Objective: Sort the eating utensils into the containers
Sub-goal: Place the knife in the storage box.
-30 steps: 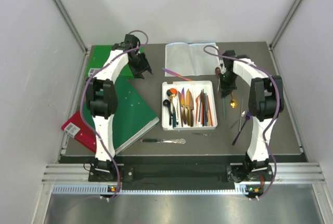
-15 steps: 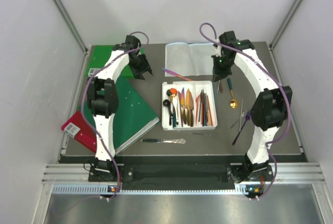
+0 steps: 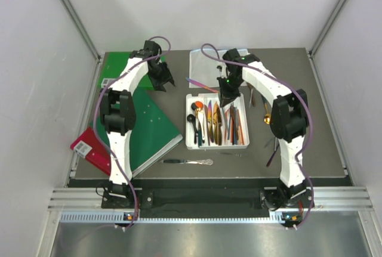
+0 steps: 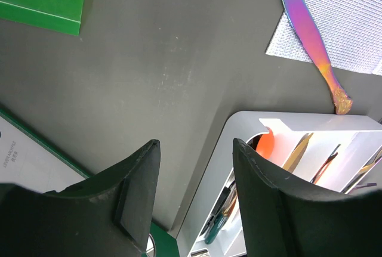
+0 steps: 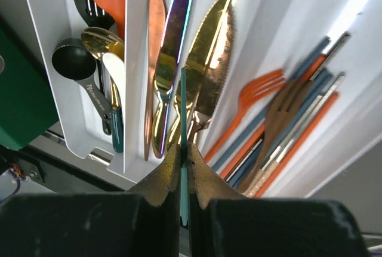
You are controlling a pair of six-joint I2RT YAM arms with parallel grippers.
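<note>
The right gripper (image 5: 183, 155) is clamped on a slim teal utensil (image 5: 183, 99), which sits edge-on and projects ahead of its fingertips. Straight below, the knives (image 5: 209, 54) in the white tray (image 5: 45, 60) lie nearly parallel to it. The left gripper (image 4: 194, 170) hangs farther off, parted and empty.

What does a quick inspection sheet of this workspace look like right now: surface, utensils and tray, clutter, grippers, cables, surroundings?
Surface: dark table, no spills seen.
Job's things: white tray holds spoons, knives and forks; iridescent knife, silver knife and gold spoon lie loose outside it.
Clutter: green books, red book, white mat.
Grippers: left gripper open, empty, beside the tray; right gripper shut on a teal stick above the knives.
Cables: purple cables loop along both arms, no snag seen.
Surroundings: white walls, metal rail in front.
</note>
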